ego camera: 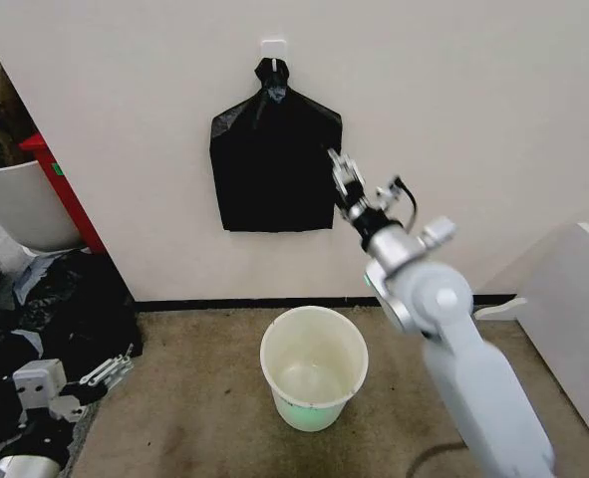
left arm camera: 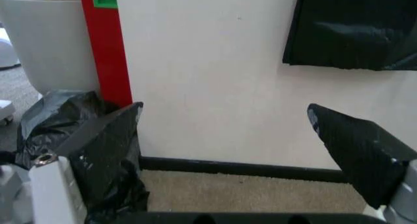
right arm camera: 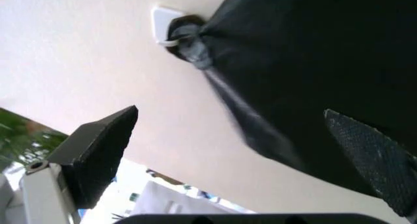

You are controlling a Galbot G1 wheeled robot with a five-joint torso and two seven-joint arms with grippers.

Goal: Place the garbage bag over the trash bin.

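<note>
Right hand (ego camera: 342, 170) open beside one hanging garbage bag (ego camera: 274, 164); one trash bin (ego camera: 314, 366) below.

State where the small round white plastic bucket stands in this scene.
In the head view, the small round white plastic bucket stands on the floor near centre, below the flat black bag hanging on the wall.

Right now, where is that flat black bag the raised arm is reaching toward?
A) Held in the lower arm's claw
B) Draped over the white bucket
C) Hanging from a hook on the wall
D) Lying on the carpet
C: the black bag hangs by its knotted top from a white wall hook, above the empty white bucket, with the open right gripper beside its edge.
</note>
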